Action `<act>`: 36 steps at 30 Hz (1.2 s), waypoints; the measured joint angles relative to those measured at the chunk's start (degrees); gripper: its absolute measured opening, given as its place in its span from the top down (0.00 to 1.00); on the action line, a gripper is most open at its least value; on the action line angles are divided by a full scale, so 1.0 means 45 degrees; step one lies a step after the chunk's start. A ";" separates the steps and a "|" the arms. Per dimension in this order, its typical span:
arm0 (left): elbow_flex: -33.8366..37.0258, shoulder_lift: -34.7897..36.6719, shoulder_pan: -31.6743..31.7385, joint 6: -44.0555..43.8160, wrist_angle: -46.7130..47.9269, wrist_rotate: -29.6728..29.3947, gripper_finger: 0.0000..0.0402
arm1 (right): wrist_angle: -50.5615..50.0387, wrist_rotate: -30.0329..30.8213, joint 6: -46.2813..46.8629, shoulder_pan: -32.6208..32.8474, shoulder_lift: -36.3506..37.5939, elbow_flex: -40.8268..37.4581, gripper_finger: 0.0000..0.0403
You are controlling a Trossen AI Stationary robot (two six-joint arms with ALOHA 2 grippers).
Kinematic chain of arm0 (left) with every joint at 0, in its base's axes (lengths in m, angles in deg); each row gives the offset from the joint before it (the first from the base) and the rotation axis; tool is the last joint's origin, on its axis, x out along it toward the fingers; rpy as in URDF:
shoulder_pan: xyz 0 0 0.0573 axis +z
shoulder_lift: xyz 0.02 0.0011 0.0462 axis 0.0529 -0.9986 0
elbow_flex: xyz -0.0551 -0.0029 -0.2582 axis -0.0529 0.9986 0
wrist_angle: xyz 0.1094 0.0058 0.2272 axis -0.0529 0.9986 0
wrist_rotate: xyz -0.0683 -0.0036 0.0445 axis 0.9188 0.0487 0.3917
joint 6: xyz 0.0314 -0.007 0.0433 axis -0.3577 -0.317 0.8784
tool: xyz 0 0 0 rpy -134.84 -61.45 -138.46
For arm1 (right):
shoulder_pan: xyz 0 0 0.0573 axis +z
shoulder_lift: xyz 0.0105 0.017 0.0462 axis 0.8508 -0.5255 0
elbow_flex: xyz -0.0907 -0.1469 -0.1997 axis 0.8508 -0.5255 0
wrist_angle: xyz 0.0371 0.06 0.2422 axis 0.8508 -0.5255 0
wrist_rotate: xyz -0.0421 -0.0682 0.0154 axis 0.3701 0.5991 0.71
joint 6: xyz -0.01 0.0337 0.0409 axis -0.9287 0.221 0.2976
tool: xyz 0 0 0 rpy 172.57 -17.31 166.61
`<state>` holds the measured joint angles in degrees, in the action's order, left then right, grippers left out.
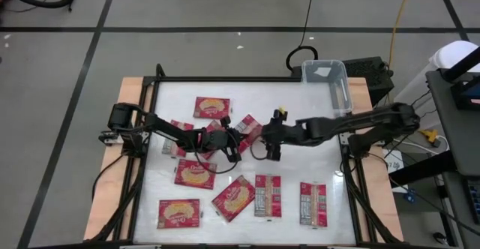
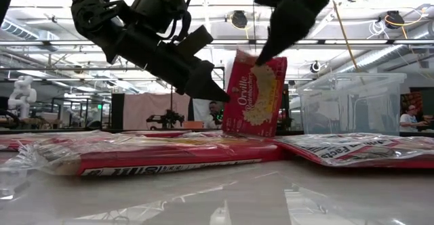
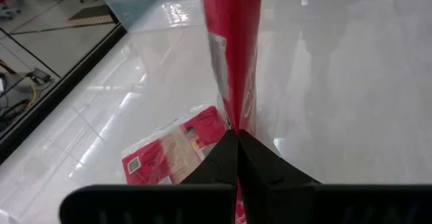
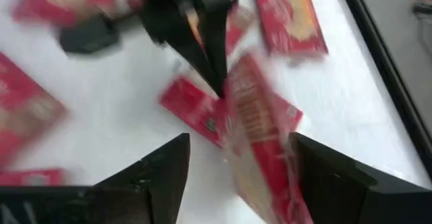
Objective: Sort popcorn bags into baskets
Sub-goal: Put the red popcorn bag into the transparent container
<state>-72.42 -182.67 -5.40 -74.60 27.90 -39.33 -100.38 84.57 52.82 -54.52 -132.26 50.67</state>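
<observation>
A red popcorn bag (image 2: 255, 95) stands upright at centre frame in the low view, its yellow popcorn picture facing the camera; the left gripper (image 2: 215, 93) pinches its edge, while the right gripper (image 4: 236, 166) is spread open around it

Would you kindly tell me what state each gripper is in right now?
Left gripper: shut on the upright popcorn bag, pinching its edge.
Right gripper: open, fingers either side of the same bag, not gripping it.
</observation>
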 joint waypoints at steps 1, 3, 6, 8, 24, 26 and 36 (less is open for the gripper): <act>0.0000 -0.0002 0.0000 0.0014 0.0000 0.0009 1.00 | 0.0001 0.0133 -0.0160 -0.0089 -0.0226 0.0000 0.43; -0.0003 -0.0005 0.0005 0.0051 -0.0004 0.0004 1.00 | 0.0006 0.0101 -0.0538 -0.0274 -0.0507 0.0000 0.46; 0.0000 -0.0005 0.0002 0.0038 0.0015 0.0014 1.00 | 0.0028 -0.0444 -0.0750 -0.0516 -0.0720 -0.0003 0.55; 0.0001 -0.0010 0.0005 0.0046 0.0021 0.0024 1.00 | 0.0005 -0.0434 -0.0715 -0.0588 -0.0700 -0.0005 0.63; 0.0009 0.1790 -0.0039 -0.0810 0.1494 -0.0449 0.75 | -0.1439 -0.0741 0.0075 -0.0496 0.0391 -0.0015 0.93; -0.0006 0.2555 -0.0105 -0.0921 0.2386 -0.0443 0.70 | -0.2059 -0.0751 0.0539 -0.0234 0.0846 0.0093 0.95; 0.0002 0.4152 -0.0010 0.0134 0.3251 0.0201 0.56 | -0.6401 0.0283 0.1479 0.0049 0.2784 0.1927 0.96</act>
<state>-72.41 -163.99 -5.45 -74.00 42.53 -38.43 -129.19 85.84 59.47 -54.30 -119.73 59.34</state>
